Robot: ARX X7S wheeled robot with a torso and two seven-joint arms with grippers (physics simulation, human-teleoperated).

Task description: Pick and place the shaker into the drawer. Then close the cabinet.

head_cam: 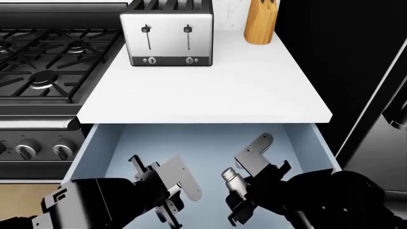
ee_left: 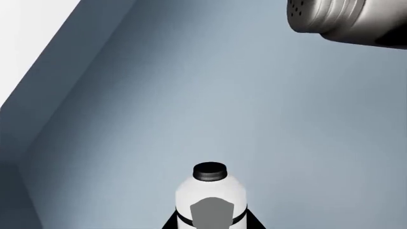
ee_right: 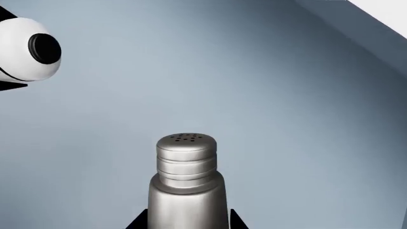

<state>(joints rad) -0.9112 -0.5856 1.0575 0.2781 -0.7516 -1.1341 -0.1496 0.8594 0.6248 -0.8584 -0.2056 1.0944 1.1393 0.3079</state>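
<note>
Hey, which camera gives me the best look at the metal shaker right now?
The right wrist view: the shaker fills its centre, perforated cap and ribbed neck sharp, over the drawer. The left wrist view catches only its capped end at a corner. The head view shows it small, in the right gripper.

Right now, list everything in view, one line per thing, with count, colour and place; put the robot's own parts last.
shaker: one, silver metal, in the right gripper above the open drawer.
bottle: one, white with black cap, in the left gripper above the drawer.
drawer: one, pale blue-grey, pulled open below the counter.
counter: one, white, above the drawer.
toaster: one, silver, at the back of the counter.
knife block: one, wooden, right of the toaster.
stove: one, black, left of the counter.
left gripper: one, black and grey, over the drawer.
right gripper: one, black and grey, over the drawer.
</note>
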